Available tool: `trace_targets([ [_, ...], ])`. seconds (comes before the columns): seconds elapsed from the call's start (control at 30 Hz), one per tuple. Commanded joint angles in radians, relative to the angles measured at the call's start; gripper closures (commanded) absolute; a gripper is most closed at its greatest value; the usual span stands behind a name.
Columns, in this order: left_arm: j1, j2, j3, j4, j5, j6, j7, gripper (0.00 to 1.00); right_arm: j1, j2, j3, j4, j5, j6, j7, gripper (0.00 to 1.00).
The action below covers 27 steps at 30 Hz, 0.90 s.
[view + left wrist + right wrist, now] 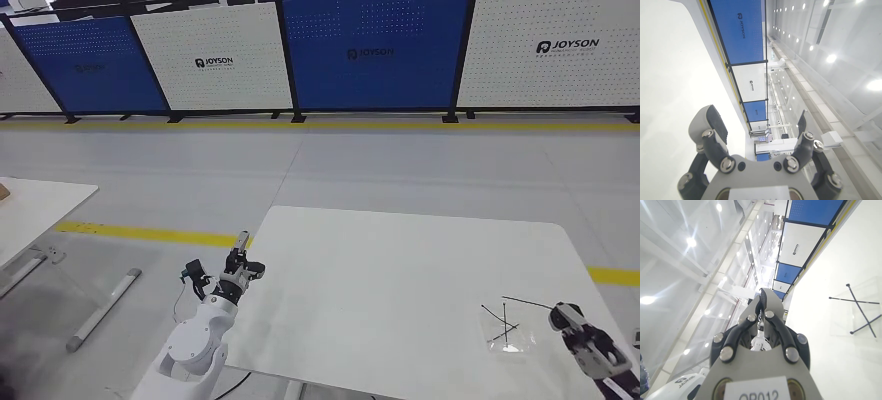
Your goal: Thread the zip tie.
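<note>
Only the right held a zip tie: your left gripper [759, 118] spread wide, your right gripper [761, 297] pinched closed just beside the crossed zip ties [856, 301], so you needed to keep it closed on that tie.

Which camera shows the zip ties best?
Right wrist view: the zip ties lie large and crossed on a clear sheet. The top view shows them as thin lines near the table's right edge; the left wrist view looks toward the wall panels.
</note>
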Motion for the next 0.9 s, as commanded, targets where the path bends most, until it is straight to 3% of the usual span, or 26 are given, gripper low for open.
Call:
trace_targets([
  [0.0,0.000,0.000,0.000,0.000,0.000,0.000,0.000,0.00,0.003,-0.007,-0.010,-0.027,-0.006,-0.003,-0.079,1.00],
  [0.17,0.000,0.000,0.000,0.000,0.000,0.000,0.000,0.00,-0.002,-0.027,-0.064,-0.136,-0.131,-0.003,-0.210,1.00],
  [0.23,0.000,0.000,0.000,0.000,0.000,0.000,0.000,0.00,0.011,-0.032,-0.092,-0.140,-0.185,-0.003,-0.236,1.00],
  [0.77,0.000,0.000,0.000,0.000,0.000,0.000,0.000,0.00,0.011,-0.032,-0.092,-0.140,-0.185,-0.003,-0.236,1.00],
  [0.87,0.000,0.000,0.000,0.000,0.000,0.000,0.000,0.00,0.019,-0.040,-0.118,-0.169,-0.215,-0.003,-0.277,1.00],
])
